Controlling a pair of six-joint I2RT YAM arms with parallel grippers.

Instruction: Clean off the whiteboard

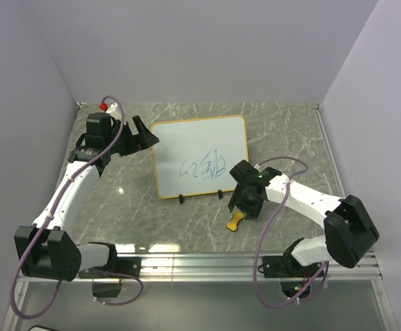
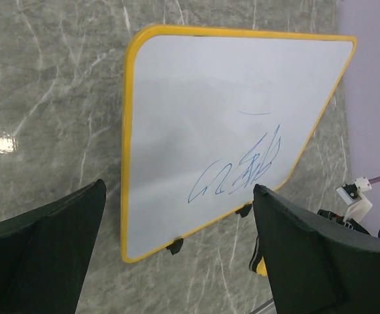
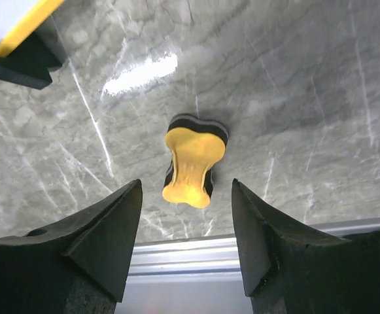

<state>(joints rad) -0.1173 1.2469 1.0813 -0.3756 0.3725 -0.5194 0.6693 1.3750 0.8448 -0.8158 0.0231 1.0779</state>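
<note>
I see whiteboard (image 1: 186, 141): yellow frame, blue scribble (image 1: 203, 167) near its middle, two black feet. Left end effector (image 2: 180, 188) spread apart; right end effector (image 3: 186, 186) apart above yellow eraser (image 3: 191, 157).

Whiteboard (image 1: 199, 146) in overhead and left-wrist views

You had the whiteboard (image 1: 200, 155) on the table (image 1: 290, 138), the left gripper (image 1: 143, 132) just beside its far left corner, the eraser (image 1: 235, 221) before its near right corner, and the right gripper (image 3: 186, 186) poised over that eraser.
</note>
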